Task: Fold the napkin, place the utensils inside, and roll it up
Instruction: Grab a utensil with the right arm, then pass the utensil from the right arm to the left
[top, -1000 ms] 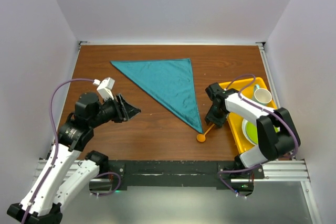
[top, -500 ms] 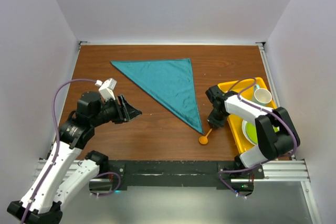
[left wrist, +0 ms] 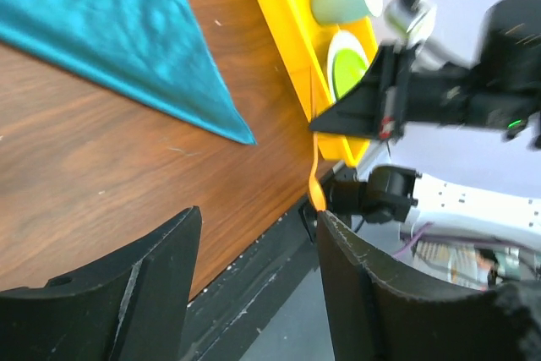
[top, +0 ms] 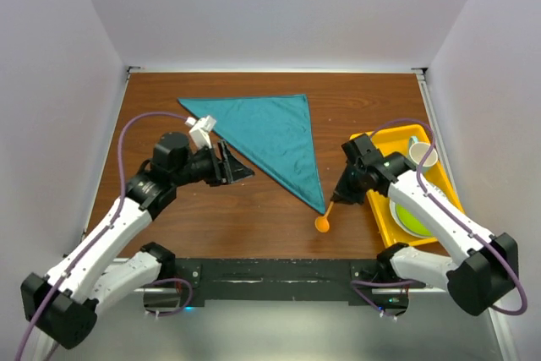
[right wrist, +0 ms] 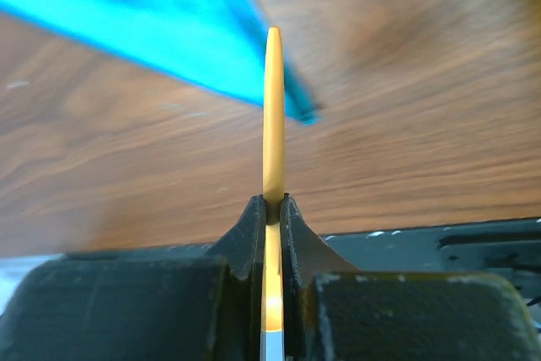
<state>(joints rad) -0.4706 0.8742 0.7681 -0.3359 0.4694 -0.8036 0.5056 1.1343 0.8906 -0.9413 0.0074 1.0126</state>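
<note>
At the table's [top: 254, 219] near right, the right gripper [top: 341, 197] is pinched onto the spoon [top: 328, 214]. Our wrist view shows both fingers [right wrist: 249, 230] pressed flat against the thin orange handle, and the spoon [right wrist: 272, 107] sticks straight out from them, seen edge-on. From above, the round bowl is the end away from the fingers, pointing toward the near edge of the table. We cannot tell whether the bowl touches the wood.

The spoon lies just beside the napkin's [top: 269, 131] near corner, but in our wrist view it overlaps the cloth. The napkin is a flat teal triangle. One long edge runs along the far side, and the point reaches toward the right gripper.

Just right of the right gripper is a yellow tray [top: 382, 213]. It holds a green plate [top: 411, 221] and a pale cup [top: 423, 155].

The left gripper [top: 243, 172] is spread wide and holds nothing. In its wrist view the two dark fingers [left wrist: 127, 293] frame bare wood. The napkin [left wrist: 110, 23] lies ahead and to the left, apart from the tips. From above, the tips sit near the napkin's slanted left edge, about halfway along it. That same wrist view looks across to the right gripper [left wrist: 359, 116], with the spoon [left wrist: 314, 166] hanging as a thin orange line below it.
</note>
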